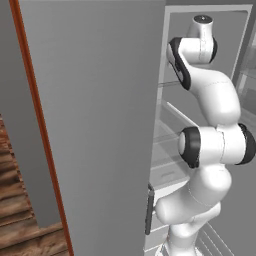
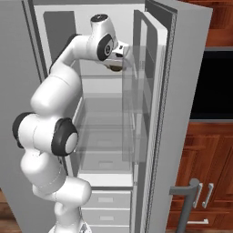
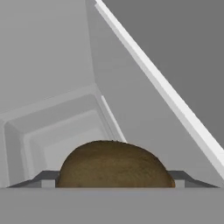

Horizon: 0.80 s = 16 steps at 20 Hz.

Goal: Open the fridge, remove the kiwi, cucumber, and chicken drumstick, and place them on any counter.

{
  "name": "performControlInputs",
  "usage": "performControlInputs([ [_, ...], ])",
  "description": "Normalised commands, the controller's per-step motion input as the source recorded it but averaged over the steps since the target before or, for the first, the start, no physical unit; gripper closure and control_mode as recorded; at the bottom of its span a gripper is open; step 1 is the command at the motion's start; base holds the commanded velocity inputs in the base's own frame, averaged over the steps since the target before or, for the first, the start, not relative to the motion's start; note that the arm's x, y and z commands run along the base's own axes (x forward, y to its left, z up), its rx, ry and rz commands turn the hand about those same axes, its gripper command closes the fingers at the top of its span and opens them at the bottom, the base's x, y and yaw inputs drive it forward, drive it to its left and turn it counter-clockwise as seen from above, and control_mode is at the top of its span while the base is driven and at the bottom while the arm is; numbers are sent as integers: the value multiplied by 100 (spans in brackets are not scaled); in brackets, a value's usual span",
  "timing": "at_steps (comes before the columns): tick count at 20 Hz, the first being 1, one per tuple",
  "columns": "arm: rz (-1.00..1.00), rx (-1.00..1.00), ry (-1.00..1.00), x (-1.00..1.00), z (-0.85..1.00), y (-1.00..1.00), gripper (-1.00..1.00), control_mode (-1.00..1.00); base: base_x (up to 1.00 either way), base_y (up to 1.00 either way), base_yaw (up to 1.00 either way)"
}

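The tall light-grey fridge (image 2: pixel 191 91) with the white interior stands open, door swung wide, so that step is done. The white arm reaches into the upper section, and the small olive-brown oval kiwi (image 3: pixel 114 164) sits right between the dark tips of the end effector (image 2: pixel 117 65), filling the lower middle of the hand view. From the right base view the brown fruit shows tucked under the hand, up near the top clear glass shelf (image 2: pixel 98 76), close to the door's edge. The fingers look set around the kiwi, fairly wide apart as the fruit's width demands; it looks like a grip, though contact itself is hard to confirm. By my reading, the kiwi is in hand but not yet out; cucumber, drumstick and the tabletop drop-offs all remain.
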Motion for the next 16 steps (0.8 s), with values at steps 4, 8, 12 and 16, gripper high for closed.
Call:
performControlInputs([
  [4, 0, 0, -3, -43, -56, 0, 100, -100, 0, 0, 0],
  [8, 2, 0, -20, -87, -40, 0, 100, -100, 0, 0, 0],
  [12, 7, 0, -31, -100, 0, 0, 100, -100, 0, 0, 0],
  [16, 16, -3, -23, -100, 3, 6, 100, -100, 0, 0, 0],
])
